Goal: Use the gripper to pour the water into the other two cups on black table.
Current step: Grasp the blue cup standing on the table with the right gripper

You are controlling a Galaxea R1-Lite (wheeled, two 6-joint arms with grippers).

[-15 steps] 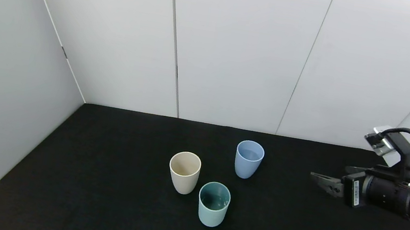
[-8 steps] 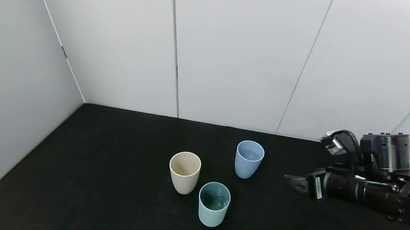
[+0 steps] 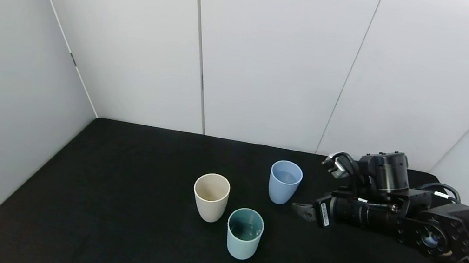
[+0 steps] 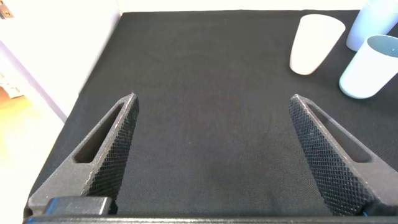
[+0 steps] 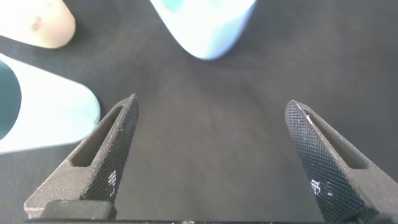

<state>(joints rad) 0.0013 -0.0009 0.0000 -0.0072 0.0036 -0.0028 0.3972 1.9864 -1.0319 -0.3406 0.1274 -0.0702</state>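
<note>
Right claw (image 3: 303,209), jaws spread wide and empty, is reaching low over the black worktop (image 3: 109,206) just beside the blue cup (image 3: 285,182) holding water (image 3: 286,176); cream cup (image 3: 210,196) and teal cup (image 3: 244,232) are standing nearby as receivers.

Cream-beige cup (image 3: 210,196) stands upright on the black table (image 3: 109,206), centre. Pale teal cup (image 3: 244,232), darker inside, stands upright just beside it at 4 o'clock. Water (image 3: 286,176) sits in the periwinkle-blue cup (image 3: 284,182) at 1 o'clock.
</note>
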